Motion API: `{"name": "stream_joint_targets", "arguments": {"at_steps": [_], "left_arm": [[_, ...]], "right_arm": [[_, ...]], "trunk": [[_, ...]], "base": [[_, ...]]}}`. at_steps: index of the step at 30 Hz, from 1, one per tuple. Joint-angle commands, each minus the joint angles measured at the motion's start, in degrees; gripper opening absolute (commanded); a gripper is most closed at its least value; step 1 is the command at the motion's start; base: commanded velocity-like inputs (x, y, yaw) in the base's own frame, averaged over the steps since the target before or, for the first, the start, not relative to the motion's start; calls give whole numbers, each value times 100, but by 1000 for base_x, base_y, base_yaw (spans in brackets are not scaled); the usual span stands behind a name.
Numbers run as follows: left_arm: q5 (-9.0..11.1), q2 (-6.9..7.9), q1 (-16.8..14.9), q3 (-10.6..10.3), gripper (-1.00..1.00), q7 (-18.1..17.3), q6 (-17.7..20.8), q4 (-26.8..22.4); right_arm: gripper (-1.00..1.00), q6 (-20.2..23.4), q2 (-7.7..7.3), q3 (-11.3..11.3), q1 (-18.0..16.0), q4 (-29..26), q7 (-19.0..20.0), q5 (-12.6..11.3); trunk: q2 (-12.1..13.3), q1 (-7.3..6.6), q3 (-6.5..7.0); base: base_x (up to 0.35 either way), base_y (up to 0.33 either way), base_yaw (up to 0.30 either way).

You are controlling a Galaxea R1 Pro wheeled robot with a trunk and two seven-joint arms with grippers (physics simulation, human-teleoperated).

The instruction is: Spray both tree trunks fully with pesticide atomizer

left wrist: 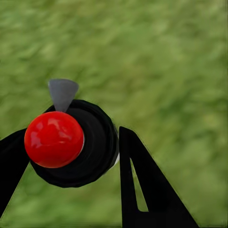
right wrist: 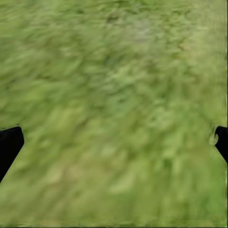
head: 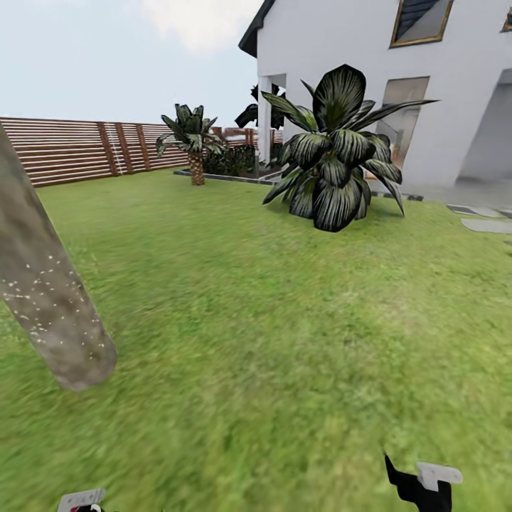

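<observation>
The pesticide atomizer [left wrist: 92, 142] appears in the left wrist view as a round black body with a glossy red cap and a small grey nozzle. My left gripper [left wrist: 73, 137] is shut on it, one black finger on each side, over blurry green grass. In the head view one thick mottled tree trunk [head: 50, 306] stands at the left, with whitish pesticide speckles [head: 43, 288] scattered across its bark. My right gripper [right wrist: 114, 137] is open over bare grass with nothing between its fingers. Its tip [head: 423, 483] sits at the bottom right of the head view, well away from the trunk.
A large dark-leaved plant [head: 334, 163] grows ahead to the right, in front of the white house [head: 441, 92]. A small palm [head: 192, 142] stands by the brown slatted fence [head: 71, 146]. Grey stepping stones [head: 487, 224] lie at the right edge. Lawn [head: 270, 334] stretches between.
</observation>
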Motion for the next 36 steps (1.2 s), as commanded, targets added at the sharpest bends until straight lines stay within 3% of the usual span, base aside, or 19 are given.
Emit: {"name": "stream_joint_targets", "arguments": {"at_steps": [1, 24, 36], "left_arm": [[3, 0, 0, 2, -100, -2, 0, -1], [-6, 2, -1, 2, -100, 3, 0, -1], [-6, 0, 0, 2, -100, 5, 0, -1]], "right_arm": [[100, 0, 0, 0, 0, 0, 2, 0], [100, 0, 1, 0, 0, 0, 4, 1], [100, 0, 2, 0, 0, 0, 7, 2]], "trunk": [[0, 0, 0], [0, 0, 0], [0, 0, 0]], "base": [[-274, 236, -267], [-267, 235, -267], [-40, 39, -267]]}}
